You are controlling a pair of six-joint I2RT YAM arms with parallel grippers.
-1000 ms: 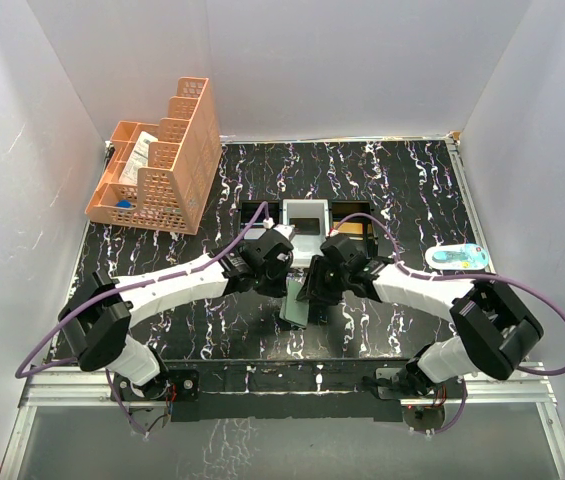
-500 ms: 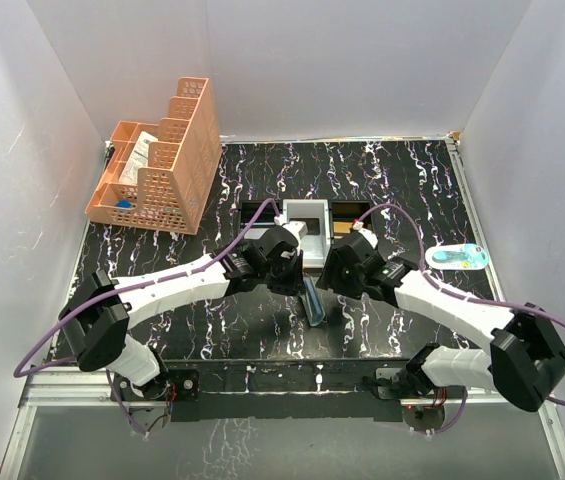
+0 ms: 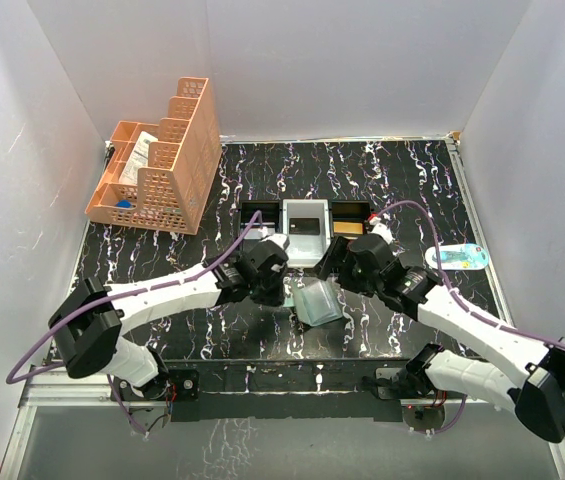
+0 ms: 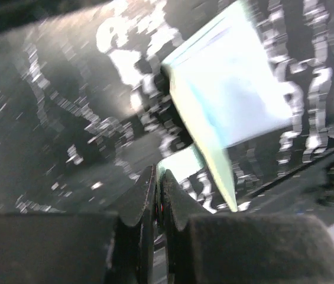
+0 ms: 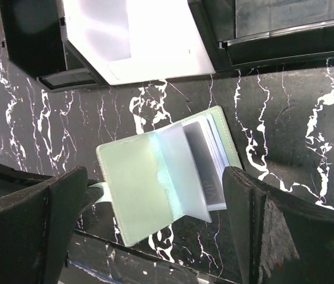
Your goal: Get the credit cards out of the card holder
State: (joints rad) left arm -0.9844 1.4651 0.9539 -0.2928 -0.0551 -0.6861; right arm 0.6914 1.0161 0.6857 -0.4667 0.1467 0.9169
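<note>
- Left gripper [image 4: 156, 180]: jaws pressed together. A pale green strip running off the card holder [image 4: 229, 97] ends right at the fingertips. Whether it is pinched cannot be told.
- Right gripper [image 5: 155, 177]: jaws spread wide, gripping nothing. In the wrist view it hovers over the card holder, with one finger at the holder's 9 o'clock and the other at its 3 o'clock.
- Card holder: lies open on the black marbled table [image 3: 412, 190], inside face up, with a translucent leaf part-raised at the fold.
- Credit cards [image 5: 202, 145]: seated in the holder's 3 o'clock half in the right wrist view, not yet removed.
- Top view: the holder sits near the table centre, toward 6 o'clock. The left gripper is at its 9 o'clock edge and the right gripper at its 1 o'clock.
- Tray [image 3: 307, 206]: black with a white middle compartment, near the holder at its 12 o'clock.
- Orange lattice organiser [image 3: 177, 150]: at the table's 10 o'clock corner, well apart from the holder.
- Blue-and-white object [image 3: 459, 257]: near the table's 3 o'clock edge.
</note>
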